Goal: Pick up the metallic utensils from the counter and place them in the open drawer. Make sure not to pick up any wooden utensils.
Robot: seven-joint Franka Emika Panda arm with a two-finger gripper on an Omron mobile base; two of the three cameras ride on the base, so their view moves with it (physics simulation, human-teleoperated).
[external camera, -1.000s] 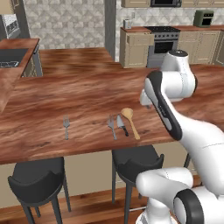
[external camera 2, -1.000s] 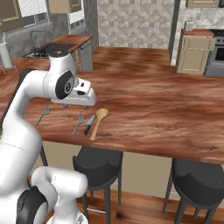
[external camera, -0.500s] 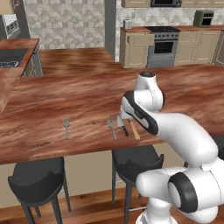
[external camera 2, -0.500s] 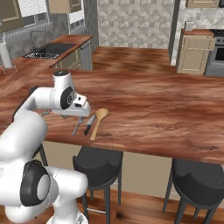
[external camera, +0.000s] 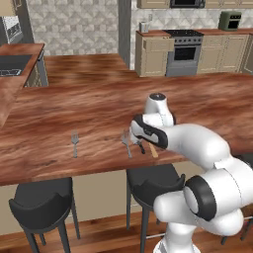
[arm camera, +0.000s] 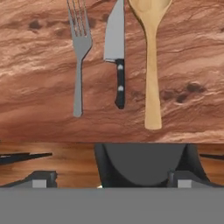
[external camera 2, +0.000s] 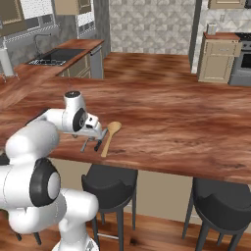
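Three utensils lie side by side near the front edge of the counter (external camera: 99, 106) (external camera 2: 171, 112) (arm camera: 39, 118): a silver fork (arm camera: 78, 57) (external camera: 126, 142) (external camera 2: 84, 145), a black-handled knife (arm camera: 117, 57) (external camera 2: 100, 142) (external camera: 140, 147) and the tan wooden spoon (arm camera: 151, 65) (external camera 2: 111, 136) (external camera: 153, 150). A second fork (external camera: 75, 141) lies apart to the left. My gripper (arm camera: 111, 179) (external camera: 140, 136) (external camera 2: 94, 131) hangs low over the counter's front edge, just short of their handle ends, open and holding nothing. The knife handle lines up between its fingers. The open drawer is out of view.
Black bar stools (external camera: 148, 180) (external camera: 42, 202) (external camera 2: 110, 181) (external camera 2: 223, 201) stand under the counter's front edge; one stool seat (arm camera: 144, 164) sits right below the hand. A sink (external camera 2: 54, 55) is on the left side counter, a stove (external camera: 184, 52) at the back.
The arm has swung down from an upright pose to low over the counter's front edge by the knife and spoon. The gripper stays open; the utensils have not moved.
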